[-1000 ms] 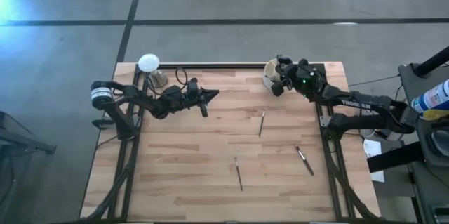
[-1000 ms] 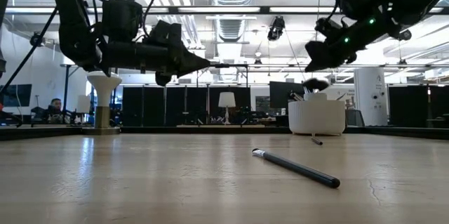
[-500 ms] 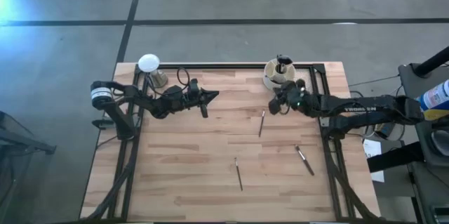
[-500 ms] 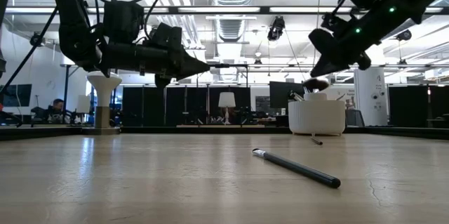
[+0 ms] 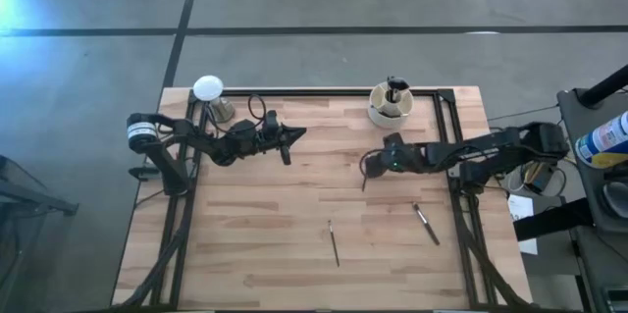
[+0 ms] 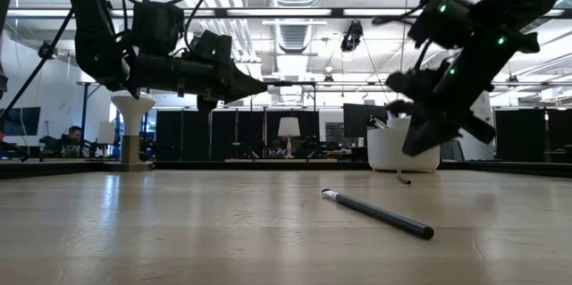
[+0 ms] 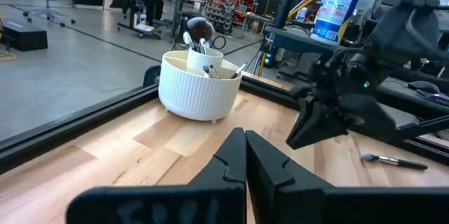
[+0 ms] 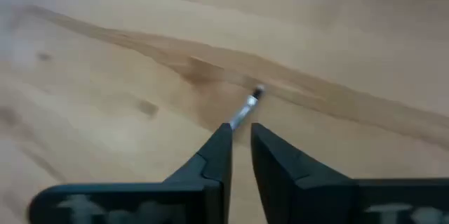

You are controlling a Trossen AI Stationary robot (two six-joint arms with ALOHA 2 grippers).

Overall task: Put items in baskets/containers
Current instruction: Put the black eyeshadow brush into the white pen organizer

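The cream-white cup (image 5: 391, 107) stands near the table's far edge with several brushes upright in it, one with a fluffy dark head (image 7: 199, 27). Three thin brushes lie flat on the wood: one in the middle (image 5: 366, 173), one nearer the near edge (image 5: 334, 243), and one toward the right (image 5: 425, 224). My right gripper (image 5: 366, 162) hovers over the far end of the middle brush (image 8: 247, 106), slanting down, its fingers a narrow gap apart and touching nothing. My left gripper (image 5: 297, 133) waits in the air on the left, shut and empty.
A white disc on a metallic stand (image 5: 208, 89) sits at the far left corner. A dark rail (image 5: 314, 93) runs along the far edge. Bare wood stretches across the table's left half and near side. The room beyond holds desks and equipment.
My right gripper has left the cup and swung toward the table's near edge and leftward, dropping lower and tipping downward, until it hangs over the middle brush. The brushes on the table have kept their places.
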